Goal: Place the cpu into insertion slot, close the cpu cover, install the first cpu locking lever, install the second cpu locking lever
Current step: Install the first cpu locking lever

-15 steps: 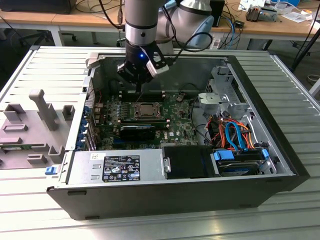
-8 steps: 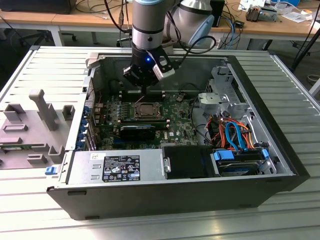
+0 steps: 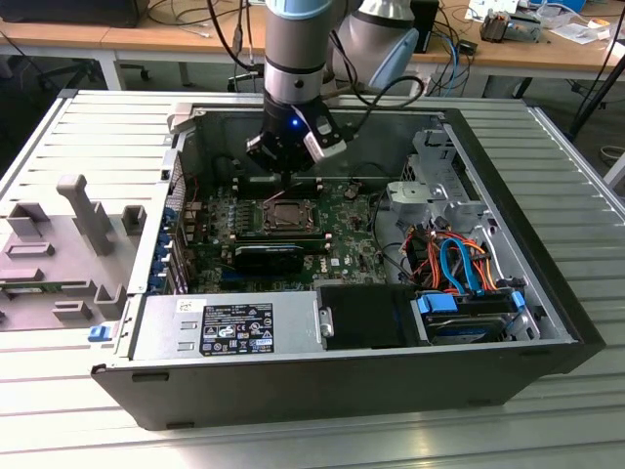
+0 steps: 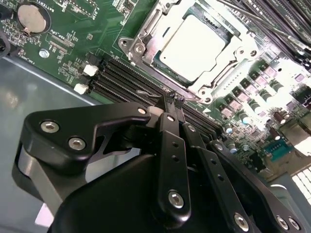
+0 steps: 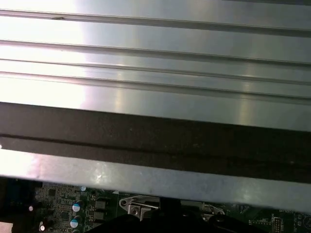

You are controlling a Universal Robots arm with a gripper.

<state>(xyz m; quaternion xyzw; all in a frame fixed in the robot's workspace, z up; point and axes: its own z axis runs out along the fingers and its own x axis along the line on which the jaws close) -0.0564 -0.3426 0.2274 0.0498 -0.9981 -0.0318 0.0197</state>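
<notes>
The open computer case lies on the table, and my gripper (image 3: 289, 184) hangs inside it at the far edge of the insertion slot (image 3: 284, 216). In the second wrist view the silvery cpu (image 4: 192, 46) sits in the slot with the cpu cover (image 4: 149, 28) lying flat around it. My gripper (image 4: 174, 100) is shut, fingertips together at the socket's edge, right beside the end of a thin wire locking lever (image 4: 147, 93). The tips do not pinch that lever.
Long black memory slots (image 4: 121, 77) run beside the socket. A labelled silver box (image 3: 234, 327) sits at the case's front, and a grey drive cage (image 3: 435, 186) with orange and blue cables (image 3: 459, 264) stands on the exterior view's right. A grey fixture tray (image 3: 68, 244) lies outside the case.
</notes>
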